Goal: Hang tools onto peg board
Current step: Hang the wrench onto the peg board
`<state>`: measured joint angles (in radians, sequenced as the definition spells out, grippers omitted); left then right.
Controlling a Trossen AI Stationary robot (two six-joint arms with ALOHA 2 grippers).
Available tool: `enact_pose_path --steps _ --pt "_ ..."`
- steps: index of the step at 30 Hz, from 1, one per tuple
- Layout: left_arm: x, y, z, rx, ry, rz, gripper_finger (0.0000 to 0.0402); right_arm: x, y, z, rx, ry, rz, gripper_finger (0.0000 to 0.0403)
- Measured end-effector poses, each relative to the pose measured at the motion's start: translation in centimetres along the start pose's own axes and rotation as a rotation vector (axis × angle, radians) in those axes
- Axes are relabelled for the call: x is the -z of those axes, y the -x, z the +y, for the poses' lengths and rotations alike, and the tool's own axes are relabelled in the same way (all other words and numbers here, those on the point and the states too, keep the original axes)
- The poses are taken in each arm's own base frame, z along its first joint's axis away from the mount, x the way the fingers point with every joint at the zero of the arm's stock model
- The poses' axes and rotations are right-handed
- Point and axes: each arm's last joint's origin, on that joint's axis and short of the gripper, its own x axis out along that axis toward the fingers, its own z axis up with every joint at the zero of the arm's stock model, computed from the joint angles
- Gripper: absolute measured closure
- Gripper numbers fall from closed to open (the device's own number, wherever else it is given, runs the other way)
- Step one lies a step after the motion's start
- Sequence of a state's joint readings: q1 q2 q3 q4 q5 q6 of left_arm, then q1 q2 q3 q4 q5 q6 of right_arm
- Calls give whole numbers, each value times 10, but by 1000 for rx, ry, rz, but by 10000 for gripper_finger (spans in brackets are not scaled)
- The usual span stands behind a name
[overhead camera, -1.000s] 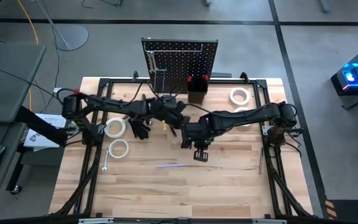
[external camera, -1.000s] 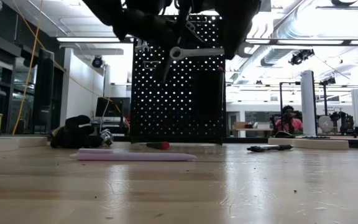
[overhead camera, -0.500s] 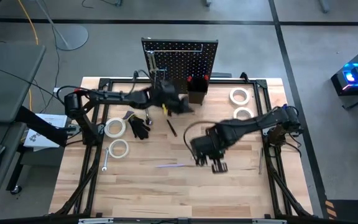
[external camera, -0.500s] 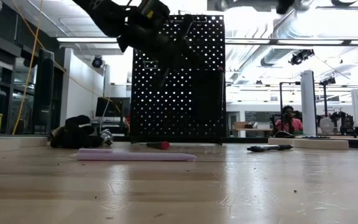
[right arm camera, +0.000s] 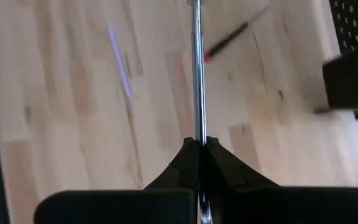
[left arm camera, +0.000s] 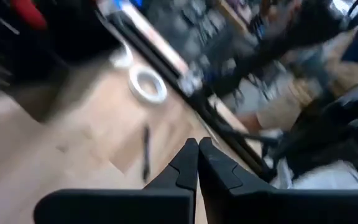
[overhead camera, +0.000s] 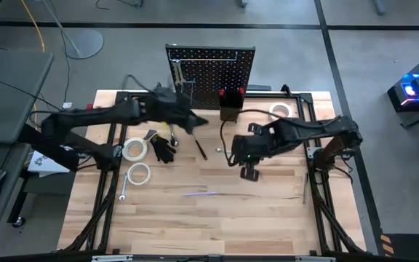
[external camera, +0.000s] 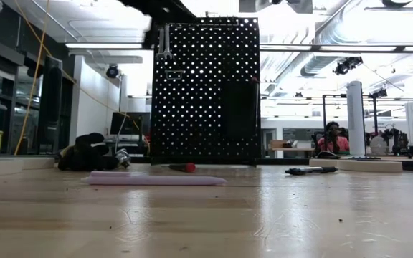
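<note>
Since half a second earlier, my left gripper [overhead camera: 198, 121] had pulled away from the peg board [overhead camera: 211, 73] at upper centre, fingers pressed shut on nothing. My right gripper [right arm camera: 197, 144] had moved to mid-frame, clamped on a silver wrench [right arm camera: 196, 68] over the bench [overhead camera: 268, 211].

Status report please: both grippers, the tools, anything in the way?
Left gripper shut, empty. Right gripper shut on wrench. Peg board partly obstructed by left arm.
</note>
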<state>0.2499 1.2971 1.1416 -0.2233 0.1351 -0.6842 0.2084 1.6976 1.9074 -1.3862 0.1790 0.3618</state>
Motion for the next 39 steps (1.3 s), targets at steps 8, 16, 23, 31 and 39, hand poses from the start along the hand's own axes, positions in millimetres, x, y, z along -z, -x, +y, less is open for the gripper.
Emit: enact_pose_path --steps 8,16,23,31,39 --pt "13 63 -48 117 -116 -97 401 -31 -35 -31 -190 -110 -281 403" --pt "13 152 -72 166 -185 -411 401 -76 -51 -87 -293 -358 -842 403" --pt "10 181 -76 184 -223 -549 401 -84 -63 -137 -320 -616 -1094 403" --pt "14 163 -78 139 -242 -508 401 -96 -84 -135 -391 -655 -1130 403" --pt "15 157 -79 138 -225 -495 401 -99 -90 -140 -312 -718 -1195 403"
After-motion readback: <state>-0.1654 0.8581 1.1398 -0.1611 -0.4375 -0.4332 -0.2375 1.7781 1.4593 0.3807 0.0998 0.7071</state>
